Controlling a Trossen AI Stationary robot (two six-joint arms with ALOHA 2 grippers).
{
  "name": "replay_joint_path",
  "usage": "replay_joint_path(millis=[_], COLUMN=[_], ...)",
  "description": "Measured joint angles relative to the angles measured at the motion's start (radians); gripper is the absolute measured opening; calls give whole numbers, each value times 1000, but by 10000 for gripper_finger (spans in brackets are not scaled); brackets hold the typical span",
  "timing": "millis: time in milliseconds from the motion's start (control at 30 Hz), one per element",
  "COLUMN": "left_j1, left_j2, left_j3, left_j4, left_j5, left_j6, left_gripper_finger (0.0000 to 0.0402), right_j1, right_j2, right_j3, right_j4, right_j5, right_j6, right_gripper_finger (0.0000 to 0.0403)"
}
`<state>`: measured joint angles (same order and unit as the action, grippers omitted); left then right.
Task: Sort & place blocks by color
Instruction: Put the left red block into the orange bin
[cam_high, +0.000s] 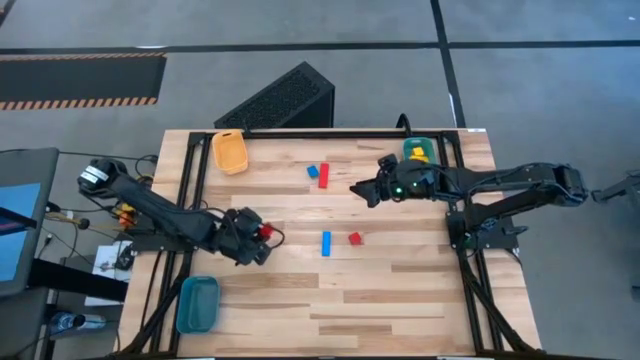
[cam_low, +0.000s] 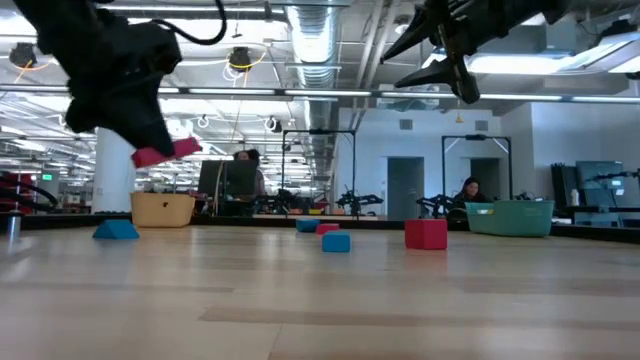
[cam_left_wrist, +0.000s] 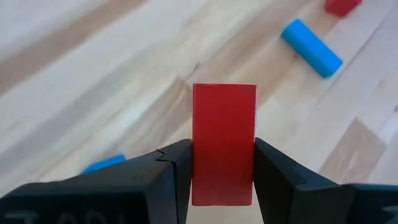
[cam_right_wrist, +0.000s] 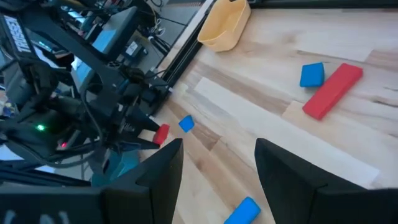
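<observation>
Closest in, the left gripper (cam_left_wrist: 224, 171) is clamped on a red block (cam_left_wrist: 224, 143), its two dark fingers (cam_left_wrist: 177, 177) pressing the block's long flat sides while most of the bar sticks out past the tips. Seen from table height at the upper left of the frame, that block (cam_low: 165, 152) hangs clear above the wood. It looks like a small, stiff, solid piece, probably light; its smooth faces could slip, so a squeeze across the parallel flats near the middle, as here, seems the safest hold. At the lower left of the left wrist frame a small blue block (cam_high: 229, 245) lies half hidden on the table (cam_high: 400, 300).

Further toward the middle of the overhead picture lie a blue bar (cam_high: 326, 243) and, just beside it, a red cube (cam_high: 355, 239). These should handle the same way: rigid, easy to pinch, the bar best taken across its narrow width.

Beyond them, upper centre, a red bar (cam_high: 324, 177) and a blue cube (cam_high: 312, 172) sit almost touching.

Farthest, the right gripper (cam_high: 362, 191) hovers with its fingers spread and nothing between them. Bins stand at the edges: orange bin (cam_high: 230, 152) upper left, green bin (cam_high: 420, 150) upper right, teal bin (cam_high: 197, 304) lower left.
</observation>
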<state>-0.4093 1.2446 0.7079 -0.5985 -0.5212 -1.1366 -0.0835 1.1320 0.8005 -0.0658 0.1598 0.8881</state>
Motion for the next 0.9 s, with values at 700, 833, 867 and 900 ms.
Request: replay_joint_path(millis=[700,833,867,900], left_j1=[285,352,369,389], left_j2=[-1,-1,-1,-1], left_j3=[37,37,37,37], left_j4=[82,159,174,185], left_j5=[39,38,38,37], left_j6=[73,111,118,120], left_gripper_finger=[105,104,104,104], right_j1=[-183,-253,-269,-282], right_j2=[-112,-113,-110,-103], right_j3=[1,1,1,1], right_j4=[-19,-20,-19,-19], right_j5=[-121,-256,-287,-313], right_j6=[-294,-315,-315,-315], right_gripper_finger=[225,225,225,225])
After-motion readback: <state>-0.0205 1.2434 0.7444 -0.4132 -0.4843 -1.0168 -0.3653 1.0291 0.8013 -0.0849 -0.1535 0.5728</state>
